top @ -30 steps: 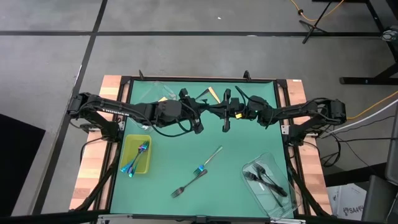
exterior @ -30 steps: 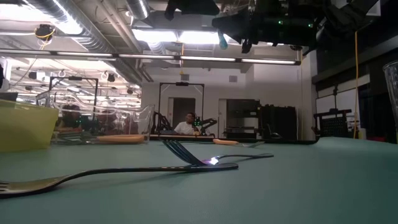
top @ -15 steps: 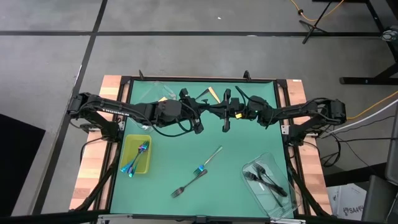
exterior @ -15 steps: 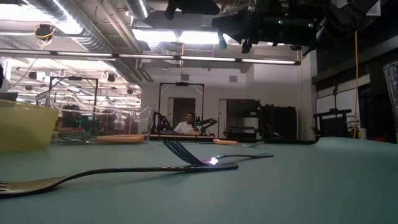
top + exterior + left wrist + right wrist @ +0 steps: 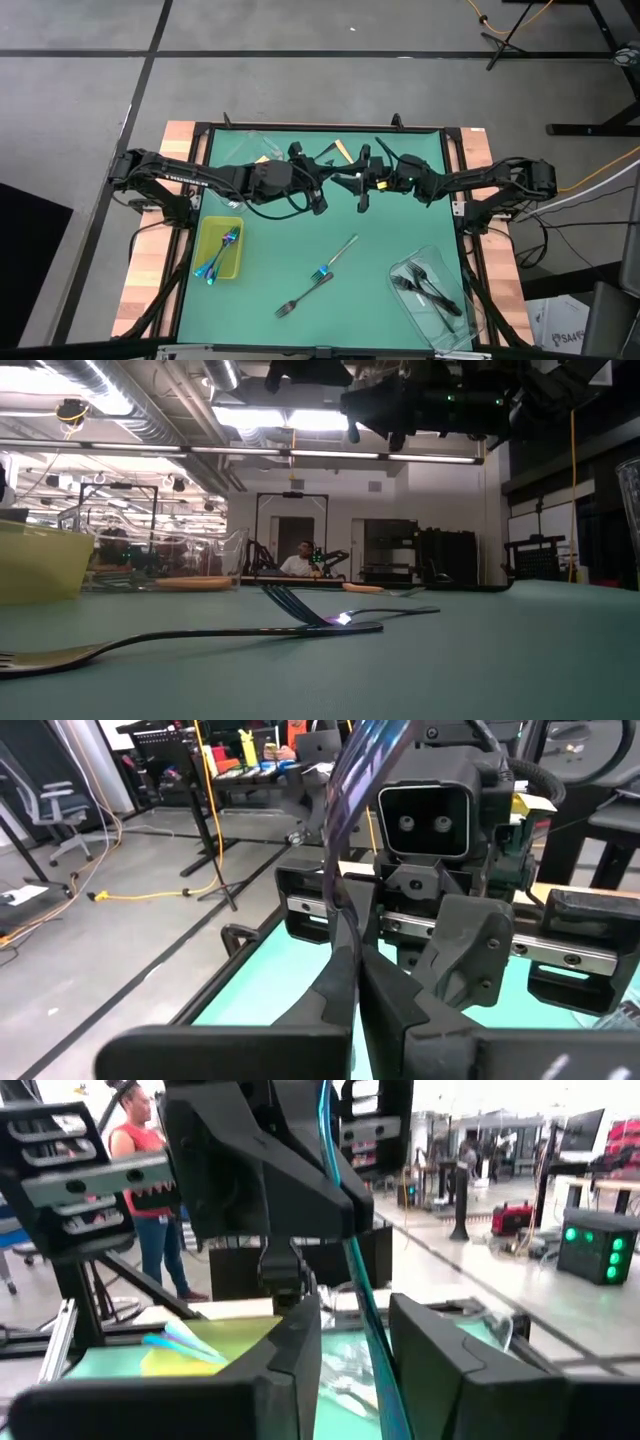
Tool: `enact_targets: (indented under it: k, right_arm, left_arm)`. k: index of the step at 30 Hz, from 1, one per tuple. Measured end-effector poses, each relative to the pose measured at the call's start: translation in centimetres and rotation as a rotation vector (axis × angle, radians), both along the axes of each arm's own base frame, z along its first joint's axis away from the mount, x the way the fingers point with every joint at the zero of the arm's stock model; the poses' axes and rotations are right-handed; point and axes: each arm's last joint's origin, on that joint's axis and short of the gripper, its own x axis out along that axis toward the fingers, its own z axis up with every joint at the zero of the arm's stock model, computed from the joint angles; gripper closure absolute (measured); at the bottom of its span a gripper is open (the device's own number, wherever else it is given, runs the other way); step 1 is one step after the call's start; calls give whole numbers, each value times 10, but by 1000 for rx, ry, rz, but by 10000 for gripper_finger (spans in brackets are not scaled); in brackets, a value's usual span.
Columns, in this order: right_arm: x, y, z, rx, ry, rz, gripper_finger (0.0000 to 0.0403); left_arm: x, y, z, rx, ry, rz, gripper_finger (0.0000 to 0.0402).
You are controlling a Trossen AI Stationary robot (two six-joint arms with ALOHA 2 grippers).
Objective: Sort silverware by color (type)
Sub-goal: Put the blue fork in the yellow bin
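Both arms meet nose to nose high over the 12 o'clock end of the green mat (image 5: 380, 250). The left gripper (image 5: 329, 168) is clamped tight on an iridescent fork (image 5: 342, 840), its pads pinching the slim shaft. The right gripper (image 5: 362, 183) faces it with fingers (image 5: 300, 1350) spread apart on either side of the same fork, not pinching it.

Below them, toward 6 o'clock from the mat's centre, a silver-handled fork (image 5: 343, 248) with an iridescent head lies on the mat, and a dark fork (image 5: 293, 303) lies just below it along the same line. The yellow-green tray (image 5: 236, 260) at 8 o'clock holds several iridescent forks. The clear tub (image 5: 447, 318) at 4 o'clock holds dark forks. At 12 o'clock, behind the arms, an orange-handled fork (image 5: 340, 150) peeks out.
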Motion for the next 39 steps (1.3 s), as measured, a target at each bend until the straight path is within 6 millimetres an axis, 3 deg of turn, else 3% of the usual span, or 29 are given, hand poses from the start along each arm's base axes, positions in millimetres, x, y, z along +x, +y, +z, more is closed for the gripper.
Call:
enact_targets:
  k: [18,21,33,39]
  right_arm:
    - [0,0,-21,32,213,1,286]
    - [0,0,-24,35,245,1,286]
    - [-2,0,-36,50,372,1,286]
    - [-4,1,-41,57,418,1,286]
  left_arm:
    - [-13,-1,-30,-211,238,51,401]
    - [-19,-3,-40,-346,322,24,401]
    - [-54,-21,-66,-1150,753,4,401]
    - [-71,-25,-69,-1351,956,37,401]
